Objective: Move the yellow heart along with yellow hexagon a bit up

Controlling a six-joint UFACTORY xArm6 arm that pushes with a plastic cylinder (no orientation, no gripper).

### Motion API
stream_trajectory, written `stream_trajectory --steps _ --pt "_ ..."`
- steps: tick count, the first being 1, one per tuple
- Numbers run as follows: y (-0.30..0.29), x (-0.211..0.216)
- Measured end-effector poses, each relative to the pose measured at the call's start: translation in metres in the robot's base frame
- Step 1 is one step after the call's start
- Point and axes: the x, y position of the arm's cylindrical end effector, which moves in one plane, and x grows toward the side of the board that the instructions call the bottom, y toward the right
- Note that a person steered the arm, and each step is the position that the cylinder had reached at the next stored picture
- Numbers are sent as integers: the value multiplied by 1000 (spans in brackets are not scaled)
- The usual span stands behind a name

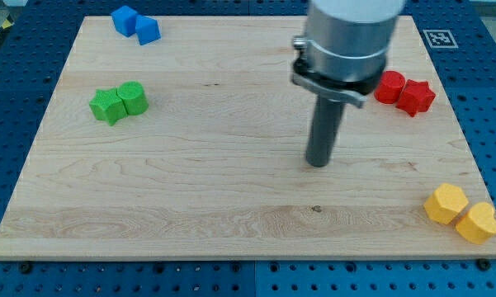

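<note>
Two yellow blocks sit touching at the view's bottom right corner of the wooden board (190,181). The yellow hexagon (445,203) lies up and left of the yellow heart (479,223), which is close to the board's right edge. My tip (318,163) rests on the board near the middle, well to the left of both yellow blocks and somewhat above them. Nothing touches the tip.
Two red blocks (404,91) sit at the right, just beside the arm's body. Two green blocks (119,102) sit at the left. Two blue blocks (136,24) sit at the top left. A marker tag (436,38) is at the top right corner.
</note>
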Motion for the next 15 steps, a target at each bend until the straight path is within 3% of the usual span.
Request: stream_trajectory --steps 2,4,6,12,15 --pt "109 9" --pt "234 58" --pt "220 115" --pt "189 112" --pt "164 86"
